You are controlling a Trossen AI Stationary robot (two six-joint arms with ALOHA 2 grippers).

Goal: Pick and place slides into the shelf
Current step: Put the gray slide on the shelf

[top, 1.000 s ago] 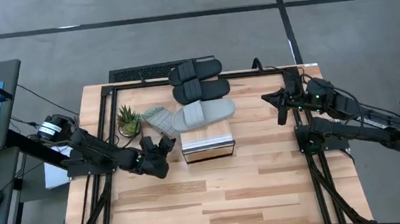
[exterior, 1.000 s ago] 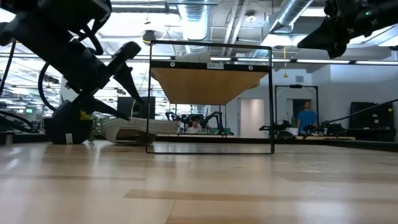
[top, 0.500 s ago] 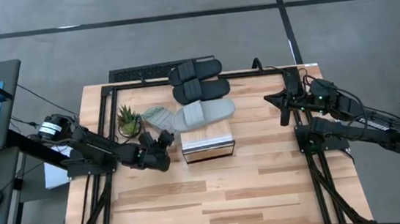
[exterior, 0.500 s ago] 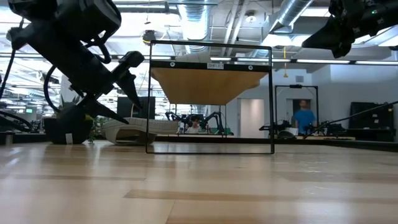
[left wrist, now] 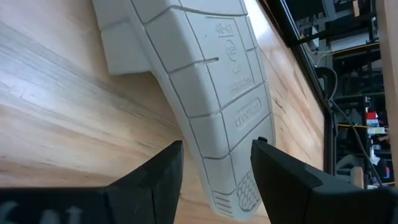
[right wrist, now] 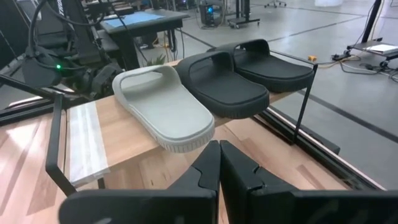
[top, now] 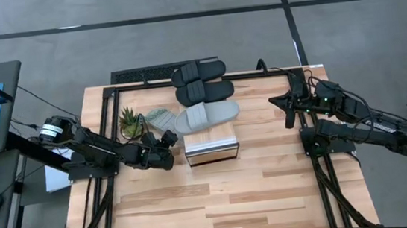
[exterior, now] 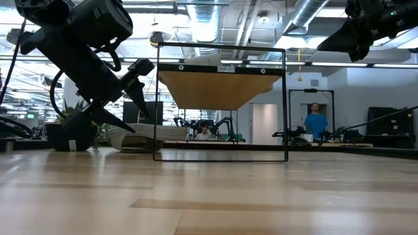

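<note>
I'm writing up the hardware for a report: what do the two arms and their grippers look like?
Both arms are black, built of jointed segments with cables running along them. The left gripper has two tapered black fingers with flat inner faces. The right gripper has the same dark fingers; a small green light glows on its wrist.

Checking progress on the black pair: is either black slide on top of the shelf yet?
Yes: in the high view both black slides lie on top of the shelf; a grey slide rests on it too.

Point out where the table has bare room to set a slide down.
Bare: the table between shelf and near edge, and between shelf and right gripper. Crowded: the far-left corner, with plant, grey slides and left gripper.
</note>
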